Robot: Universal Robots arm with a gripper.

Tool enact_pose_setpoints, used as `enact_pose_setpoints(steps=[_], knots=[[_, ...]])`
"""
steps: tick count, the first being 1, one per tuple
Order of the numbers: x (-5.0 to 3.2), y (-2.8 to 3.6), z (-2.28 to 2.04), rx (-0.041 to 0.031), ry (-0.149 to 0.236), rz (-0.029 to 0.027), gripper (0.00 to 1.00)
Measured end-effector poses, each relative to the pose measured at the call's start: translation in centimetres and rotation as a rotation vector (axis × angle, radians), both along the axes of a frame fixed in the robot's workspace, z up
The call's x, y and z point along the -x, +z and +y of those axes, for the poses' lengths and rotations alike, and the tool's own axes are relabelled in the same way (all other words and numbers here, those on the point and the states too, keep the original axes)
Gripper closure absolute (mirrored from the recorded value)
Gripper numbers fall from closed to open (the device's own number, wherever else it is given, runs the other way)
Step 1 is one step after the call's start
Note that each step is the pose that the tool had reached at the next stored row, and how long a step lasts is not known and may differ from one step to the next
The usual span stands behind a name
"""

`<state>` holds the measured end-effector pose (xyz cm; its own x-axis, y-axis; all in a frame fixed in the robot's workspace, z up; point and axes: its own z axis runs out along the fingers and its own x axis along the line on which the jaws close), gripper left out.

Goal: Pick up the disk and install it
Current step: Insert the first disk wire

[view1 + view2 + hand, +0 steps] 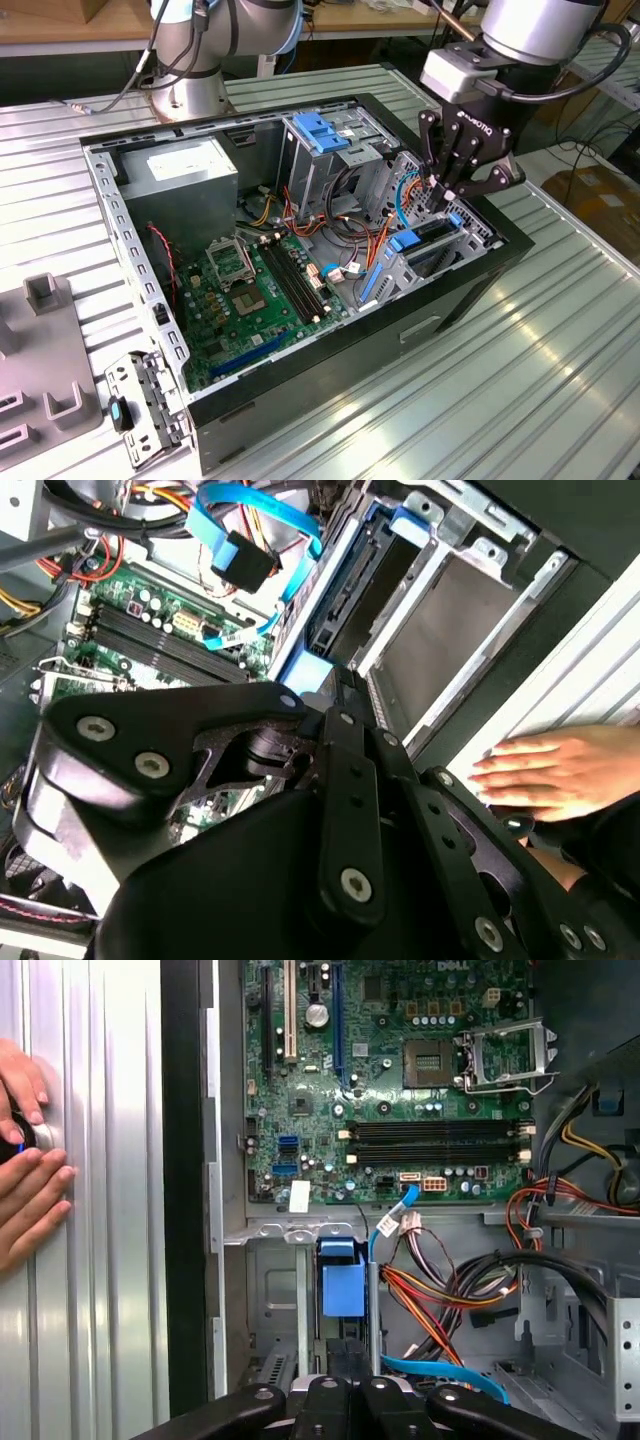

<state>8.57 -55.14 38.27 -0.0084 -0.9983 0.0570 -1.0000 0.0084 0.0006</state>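
- The hand (pixel 443 190) hangs over the right-hand end of the open computer case (pixel 330 385), fingers drawn together, with nothing between them that I can make out.
- Just below the hand, the disk (pixel 437 232) sits in the drive bay (pixel 398 275), dark body between blue rails. Its blue end tab (pixel 343 1282) shows in the first wrist view.
- This looks like the seating step. I'd judge it wants a push straight along the bay, rails square in the guides, clear of the thin blue cable (pixel 402 195) beside the hand.
- Farther out, a person's hand (pixel 555 772) rests on the ribbed tabletop (pixel 520 400) by the case wall.
- How deep the disk sits, I can't tell: the hand's own links cover that end in both wrist views.
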Motion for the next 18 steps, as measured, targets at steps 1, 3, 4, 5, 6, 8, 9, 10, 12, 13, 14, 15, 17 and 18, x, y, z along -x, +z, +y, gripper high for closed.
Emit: enact_pose_setpoints(steps=[1,3,4,5,6,8,9,10,12,13,14,15,17,18], knots=[[-0.05,0.00,0.00,0.0000,0.014,0.0000,0.89],[-0.15,0.00,0.00,0.0000,0.053,0.0000,0.89],[-0.18,0.00,0.00,0.0001,0.068,0.0000,0.89],[-0.23,-0.01,0.00,0.0000,0.097,0.0000,0.89],[-0.29,-0.01,0.00,0.0000,0.114,0.0000,0.89],[-0.63,-0.07,-0.01,-0.0002,0.156,0.0000,0.89],[-1.17,-0.11,0.00,0.0000,0.180,0.0000,0.89],[-1.46,-0.12,0.00,0.0001,0.187,0.0000,0.89],[-2.25,-0.12,0.00,0.0000,0.195,0.0000,0.89],[-2.63,-0.12,0.00,0.0001,0.198,0.0000,0.89],[-3.14,-0.12,0.01,0.0000,0.202,0.0000,0.89],[-3.42,-0.12,0.02,-0.0001,0.204,0.0000,0.89],[-3.94,-0.12,0.04,0.0000,0.212,0.0001,0.89],[-4.01,-0.12,0.05,-0.0001,0.222,0.0000,0.89]])
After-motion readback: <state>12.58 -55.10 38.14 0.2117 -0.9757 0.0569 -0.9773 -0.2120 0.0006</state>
